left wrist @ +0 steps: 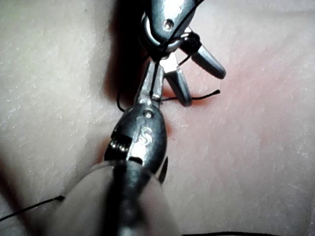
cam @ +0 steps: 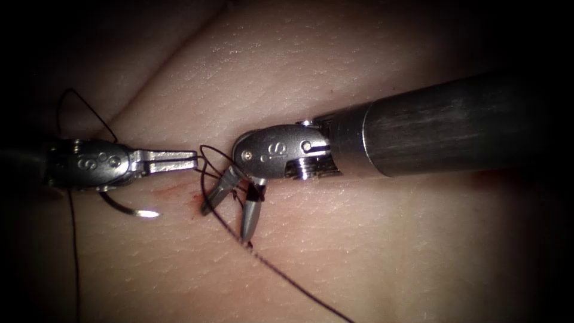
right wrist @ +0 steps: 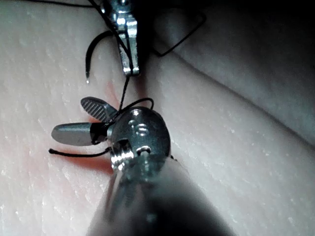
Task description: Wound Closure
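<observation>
My left tool (cam: 192, 160) lies left of the stitch site, its jaws shut on the dark thread (cam: 287, 278) at their tips (right wrist: 129, 69). The curved needle (cam: 136, 212) rests free on the tissue below that tool's wrist, outside the tissue, tip pointing right; neither tool holds it. My right tool (cam: 226, 224) comes in from the right and points down-left, its jaws open and holding nothing. Thread loops around its wrist and jaws (right wrist: 138, 101). A short thread tail (right wrist: 74, 153) lies on the tissue just beside the open jaws (left wrist: 204, 88).
The pale tissue (cam: 371, 239) has a fold running up to the far left. Red fluid (cam: 179, 192) stains the skin around the stitch site. One long strand runs off toward the near right, another hangs down at the far left (cam: 75, 251).
</observation>
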Robot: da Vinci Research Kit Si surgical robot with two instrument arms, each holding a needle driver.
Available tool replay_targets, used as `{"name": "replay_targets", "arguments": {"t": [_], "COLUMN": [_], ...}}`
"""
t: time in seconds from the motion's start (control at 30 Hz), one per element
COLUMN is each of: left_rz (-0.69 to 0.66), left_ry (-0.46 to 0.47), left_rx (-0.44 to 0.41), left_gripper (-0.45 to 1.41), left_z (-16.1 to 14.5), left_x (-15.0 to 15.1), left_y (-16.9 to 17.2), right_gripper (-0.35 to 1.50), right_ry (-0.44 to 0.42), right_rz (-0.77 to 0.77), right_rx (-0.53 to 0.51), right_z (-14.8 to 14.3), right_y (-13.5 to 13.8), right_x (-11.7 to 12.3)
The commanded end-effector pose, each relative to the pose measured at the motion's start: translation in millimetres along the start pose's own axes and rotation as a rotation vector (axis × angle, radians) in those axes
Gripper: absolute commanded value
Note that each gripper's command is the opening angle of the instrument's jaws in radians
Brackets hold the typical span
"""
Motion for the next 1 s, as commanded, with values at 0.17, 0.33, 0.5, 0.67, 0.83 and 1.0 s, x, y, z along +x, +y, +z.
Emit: {"name": "replay_targets", "arguments": {"t": [0.17,0.33,0.5,0.67,0.83,1.0], "left_rz": [0.0,0.0,0.0,0.001,0.007,0.007], "left_ry": [0.001,0.0,0.0,0.0,0.0,0.0], "left_rx": [-0.002,0.0,0.001,0.001,-0.001,-0.001], "left_gripper": [-0.45,-0.45,-0.45,-0.45,-0.45,-0.45], "left_z": [0.5,0.7,0.7,0.7,0.5,0.5], "left_x": [-0.8,-0.8,-0.9,-0.9,-0.9,-1.0], "left_y": [0.4,0.4,0.4,0.6,0.6,0.6], "right_gripper": [0.77,0.81,0.76,0.76,0.76,0.76], "right_ry": [-0.047,-0.089,-0.098,-0.105,-0.106,-0.106], "right_rz": [-0.005,-0.036,-0.066,-0.098,-0.111,-0.113], "right_rx": [0.026,0.014,-0.005,-0.031,-0.031,-0.03], "right_z": [1.2,1.7,1.7,1.9,2.4,2.9], "right_y": [-0.7,-1.3,-1.3,-0.6,-0.5,-0.7], "right_x": [-1.6,-2.9,-3.3,-2.9,-2.5,-2.1]}}
